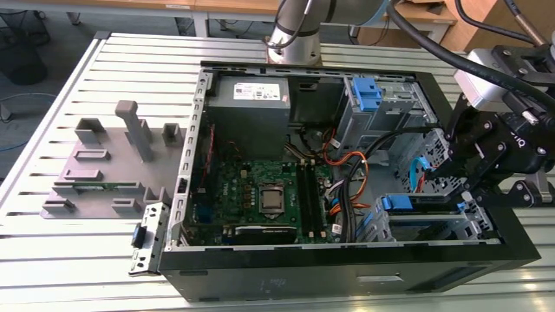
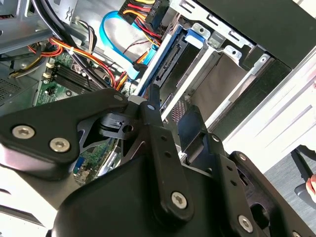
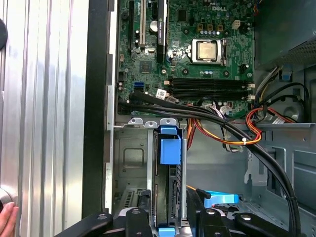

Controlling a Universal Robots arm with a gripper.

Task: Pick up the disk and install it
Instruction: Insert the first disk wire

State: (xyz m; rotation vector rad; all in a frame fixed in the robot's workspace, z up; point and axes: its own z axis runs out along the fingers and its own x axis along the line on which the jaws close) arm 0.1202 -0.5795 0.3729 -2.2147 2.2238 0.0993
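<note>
- The install step is in hand: the disk [image 3: 170, 148] is sitting on edge inside the drive cage [image 3: 131, 158] of the open computer case [image 1: 286, 279].
- The pincer [image 3: 168, 212] is hanging right at the disk's outer end; I cannot tell whether it is clamping.
- By my judgement, full seating is calling for a straight push along the cage walls.

Bright, sharp; glare on table [image 3: 49, 98]

Entry: I am hovering my black gripper [image 2: 171, 106] at the blue-railed grey disk [image 2: 169, 64] sitting in a steel bay [image 2: 219, 74].
</note>
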